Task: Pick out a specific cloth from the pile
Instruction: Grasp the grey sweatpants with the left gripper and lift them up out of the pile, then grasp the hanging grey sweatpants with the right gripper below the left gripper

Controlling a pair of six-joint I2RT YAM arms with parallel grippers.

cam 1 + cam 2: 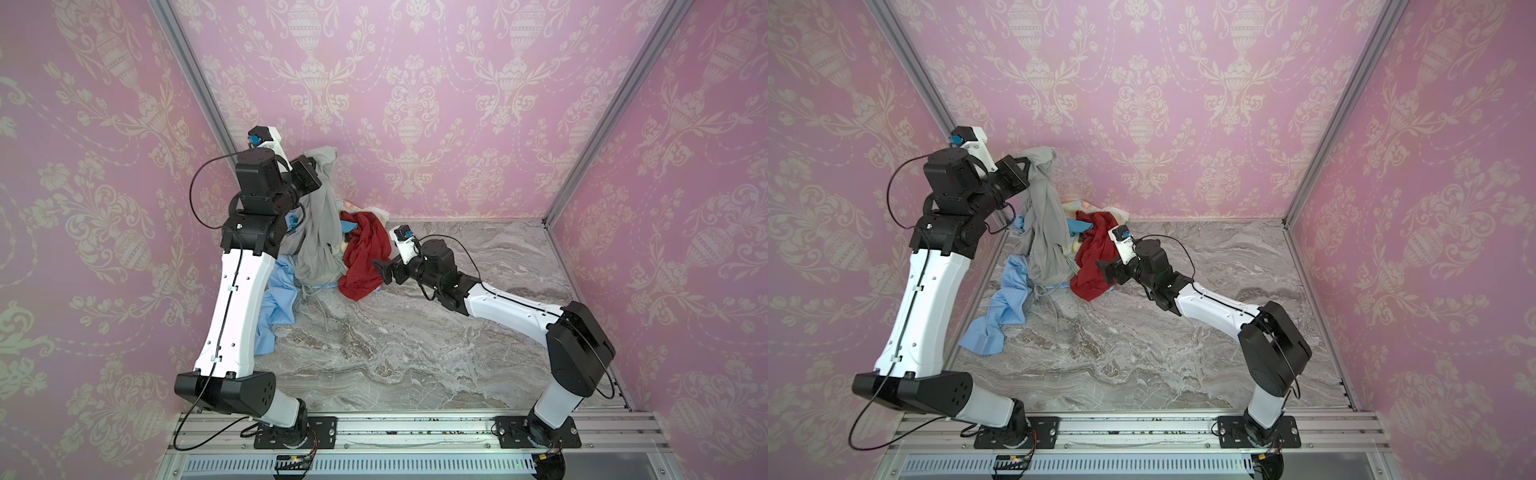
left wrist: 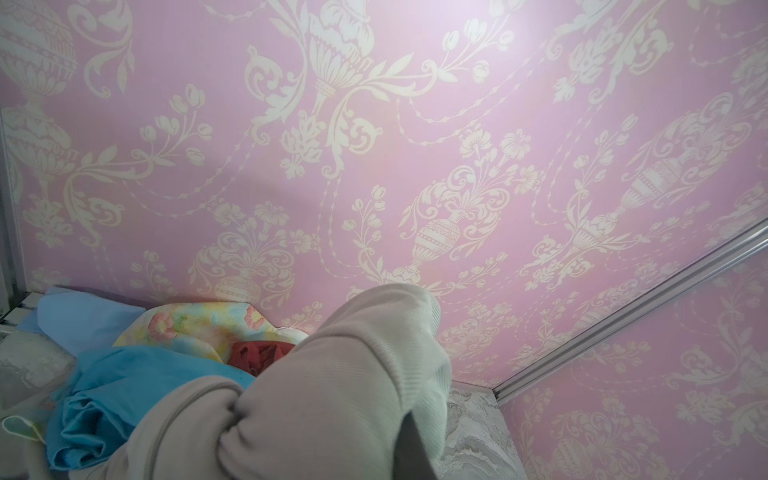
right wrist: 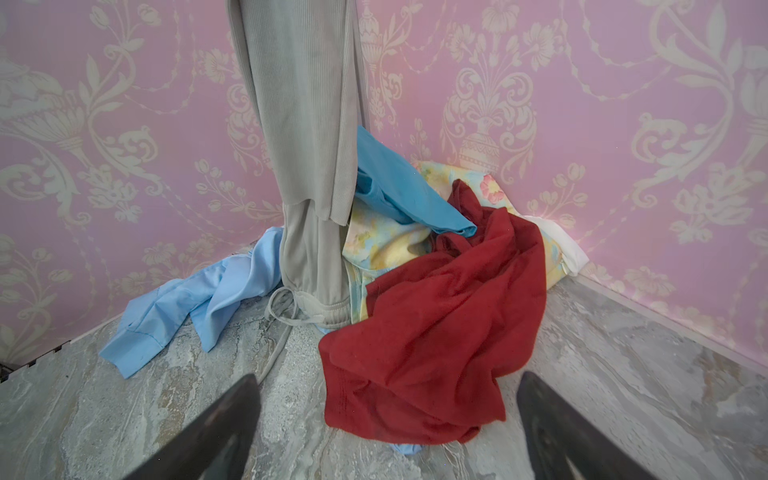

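The grey cloth [image 1: 318, 237] hides the tips of the left claw [image 1: 319, 166] and part of the pile [image 1: 365, 257].

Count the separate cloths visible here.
5. The grey cloth hangs from the left jaws; the dark red cloth lies nearest the right jaws; the turquoise cloth and floral cloth lie behind it; the pale blue cloth trails left. A white edge or hidden layers may add more.

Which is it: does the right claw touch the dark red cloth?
Apart. In the right wrist view, bare marble tabletop shows between each finger of the open right gripper and the dark red cloth.
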